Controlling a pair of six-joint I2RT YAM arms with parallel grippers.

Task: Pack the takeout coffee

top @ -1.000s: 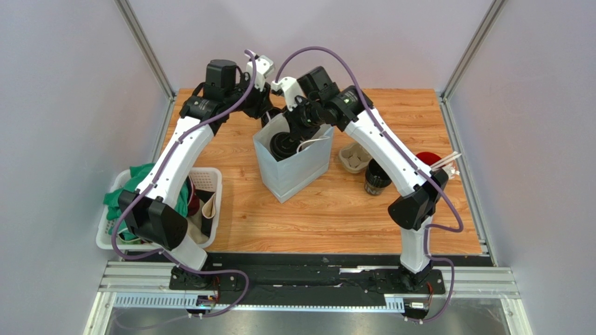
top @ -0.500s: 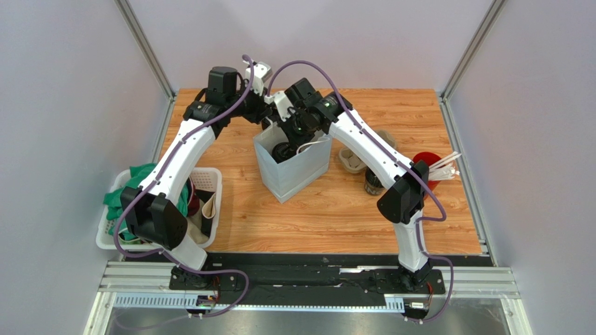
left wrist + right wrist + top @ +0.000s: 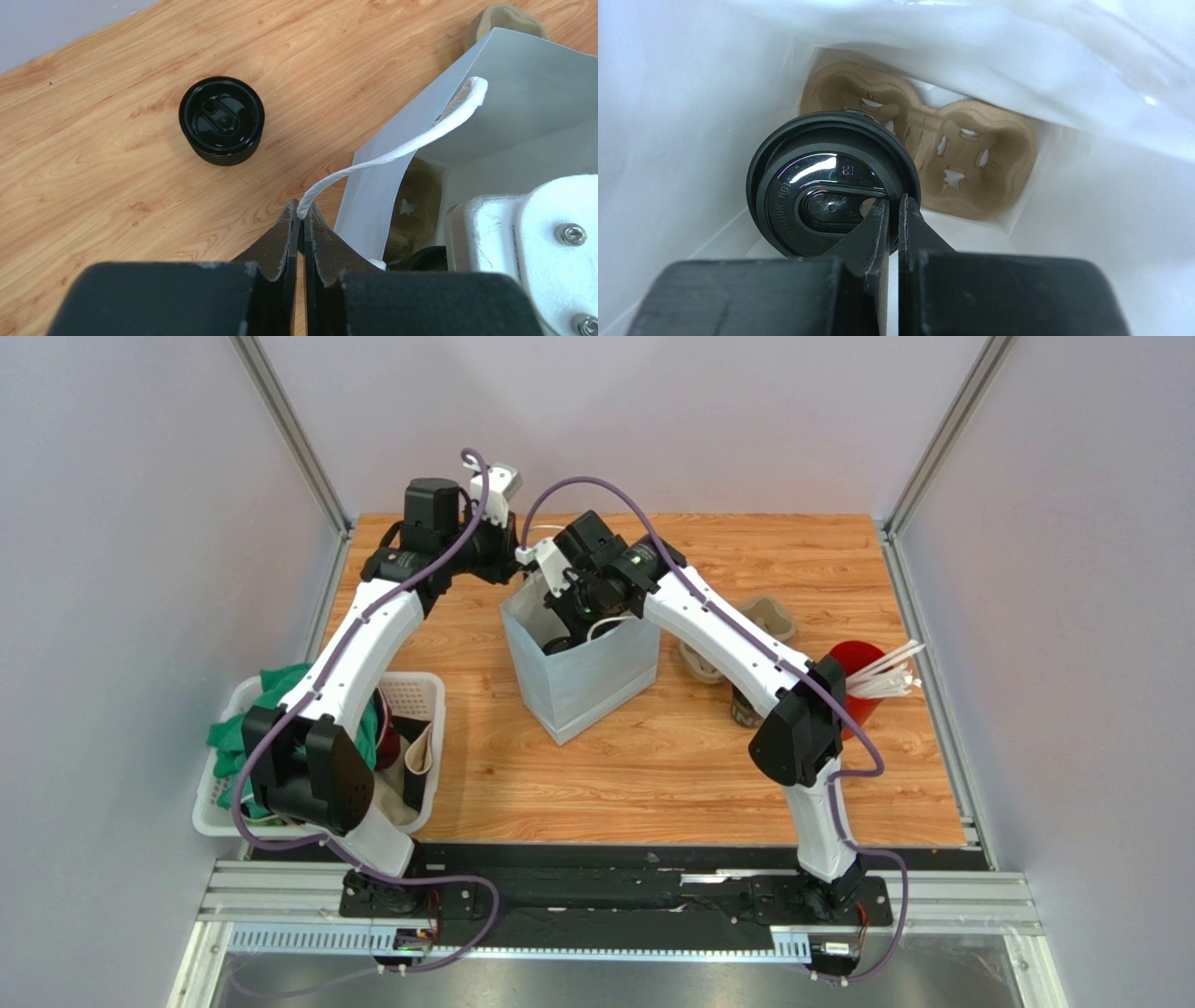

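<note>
Update: left gripper (image 3: 302,213) was spread a second ago and is now pressed together on the white twisted-paper handle (image 3: 393,150) of the white paper bag (image 3: 519,91), lower centre of the left wrist view, so the bag is now pinned at the mouth. The right gripper (image 3: 892,210) has stayed pressed together, pinching the lid rim of the small black disposable cup with a black lid (image 3: 822,185), and has gone from the bag mouth down inside. That cup sits left of centre in the right wrist view, over the left well of the brown moulded-cardboard cup tray (image 3: 969,147) on the bag floor; can't tell whether it is seated or hanging above. My read: insertion is nearly done, with seating and release left. A second black lidded cup (image 3: 222,120) stands on the wooden worktop (image 3: 105,175), upper left of the left wrist view, outside the bag.
</note>
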